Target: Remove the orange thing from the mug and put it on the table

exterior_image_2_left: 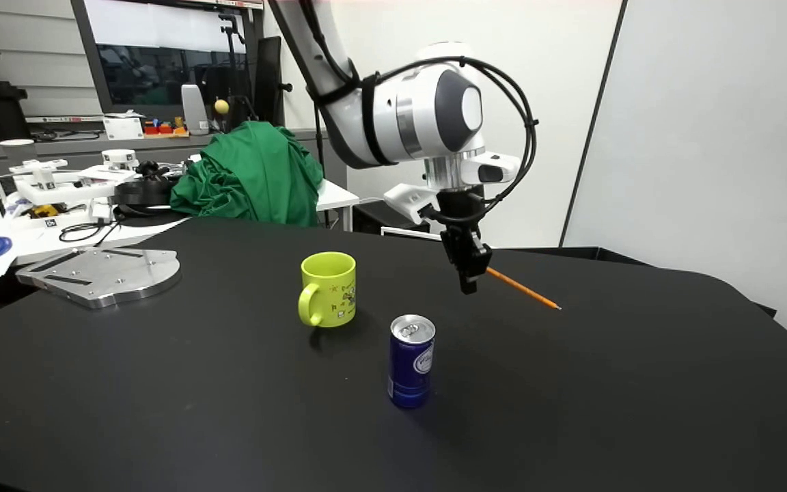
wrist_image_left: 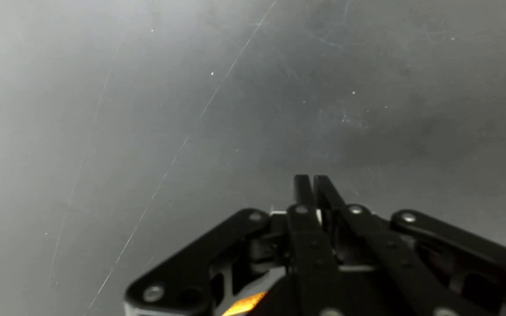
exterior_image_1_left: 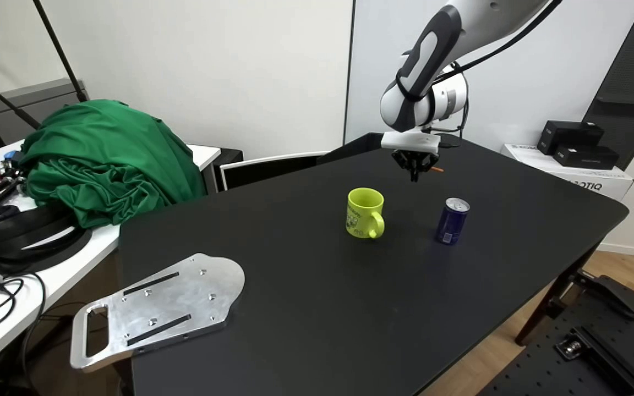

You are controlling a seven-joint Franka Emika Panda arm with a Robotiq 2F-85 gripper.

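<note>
- Pencil [exterior_image_2_left: 525,289] (orange, pale tip): out of the mug [exterior_image_2_left: 330,297]; I judge it still held, sticking out behind the gripper [wrist_image_left: 312,179] in both exterior views, one end hidden.
- Fingers [wrist_image_left: 302,193] closed up, a thin slit at the tips, no pencil seen between. Wrist view catches orange past the gripper, lower left; the grip itself is hidden.
- Placing isn't done yet; your step is likely setting the pencil down.
- Lower towards the table: the pencil is still to be set down.
- Hold the fingers together until the pencil is low at the table; then spread them to release it.
- Watch that orange sliver. If it shifts in the grip, stop.
- Blue drinks can [exterior_image_2_left: 410,372] and mug stand upright nearby; clear their rims before swinging over.
</note>
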